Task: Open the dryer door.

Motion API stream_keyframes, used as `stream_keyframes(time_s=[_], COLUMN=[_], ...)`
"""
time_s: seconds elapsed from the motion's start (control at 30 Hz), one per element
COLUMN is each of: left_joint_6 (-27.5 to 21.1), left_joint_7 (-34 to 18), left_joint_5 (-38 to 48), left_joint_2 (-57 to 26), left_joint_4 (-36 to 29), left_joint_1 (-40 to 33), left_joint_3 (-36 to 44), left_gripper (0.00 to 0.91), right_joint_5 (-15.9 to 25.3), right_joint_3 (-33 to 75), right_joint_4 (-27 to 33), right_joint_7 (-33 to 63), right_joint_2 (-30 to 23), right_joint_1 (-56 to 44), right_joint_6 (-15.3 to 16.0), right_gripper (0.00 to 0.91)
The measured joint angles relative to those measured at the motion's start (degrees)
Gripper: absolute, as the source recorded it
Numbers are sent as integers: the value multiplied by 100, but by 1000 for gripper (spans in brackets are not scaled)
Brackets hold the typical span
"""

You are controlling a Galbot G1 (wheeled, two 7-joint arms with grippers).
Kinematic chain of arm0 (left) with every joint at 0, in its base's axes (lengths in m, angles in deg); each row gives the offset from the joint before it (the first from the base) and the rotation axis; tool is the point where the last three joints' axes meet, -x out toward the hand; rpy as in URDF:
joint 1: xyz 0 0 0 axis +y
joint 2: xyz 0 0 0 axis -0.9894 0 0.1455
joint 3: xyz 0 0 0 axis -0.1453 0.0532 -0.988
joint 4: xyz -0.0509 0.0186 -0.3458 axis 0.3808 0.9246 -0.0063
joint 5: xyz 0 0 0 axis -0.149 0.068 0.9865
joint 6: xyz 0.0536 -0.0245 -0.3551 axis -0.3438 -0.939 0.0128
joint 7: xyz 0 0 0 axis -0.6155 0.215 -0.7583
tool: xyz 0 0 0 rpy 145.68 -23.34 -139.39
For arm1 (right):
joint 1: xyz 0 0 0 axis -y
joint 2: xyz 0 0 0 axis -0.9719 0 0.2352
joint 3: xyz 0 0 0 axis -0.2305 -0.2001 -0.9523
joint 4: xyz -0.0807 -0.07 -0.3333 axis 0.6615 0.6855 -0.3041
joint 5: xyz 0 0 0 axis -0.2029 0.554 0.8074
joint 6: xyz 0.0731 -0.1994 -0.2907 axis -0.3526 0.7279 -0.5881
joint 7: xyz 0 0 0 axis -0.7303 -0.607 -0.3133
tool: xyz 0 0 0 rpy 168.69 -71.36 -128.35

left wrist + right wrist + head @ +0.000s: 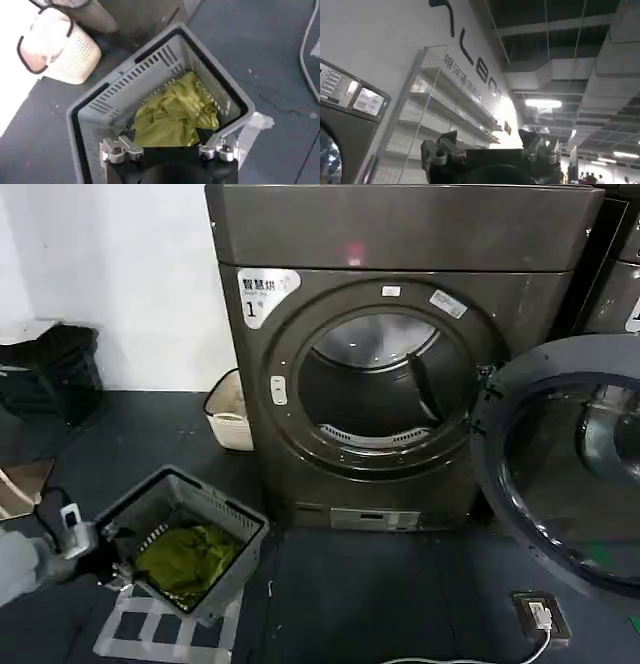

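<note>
The dryer (400,234), dark grey-brown with a white "1" sticker (262,292) and a small pink light (353,254), faces me. Its dryer door (570,474) stands swung wide open to the right on its hinge, dark inner side and glass towards me. The drum opening (375,384) is exposed. My left gripper (85,539) hangs low at the left by a grey basket. In the left wrist view the left gripper (170,150) is open over that basket, holding nothing. My right gripper (490,145) is open, aimed up at a wall and ceiling, apart from the door.
The grey basket (180,544) holds a yellow-green cloth (172,112). A white basket (228,414) sits against the dryer's left side. A plug block with white cable (540,616) lies on the floor under the open door. A neighbouring machine (615,264) stands at right.
</note>
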Motion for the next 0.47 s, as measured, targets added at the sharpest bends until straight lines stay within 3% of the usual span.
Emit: stream_keyframes(time_s=[0.47], left_joint_6=[103], left_joint_7=[72], left_joint_5=[-200], left_joint_2=[44], left_joint_4=[227], left_joint_1=[29], left_joint_3=[146], left_gripper=[907], right_joint_5=[18], right_joint_3=[19], right_joint_4=[-3], right_joint_7=[-47], right_joint_2=[-31], right_joint_1=[-20], right_joint_6=[-3], right_gripper=[907])
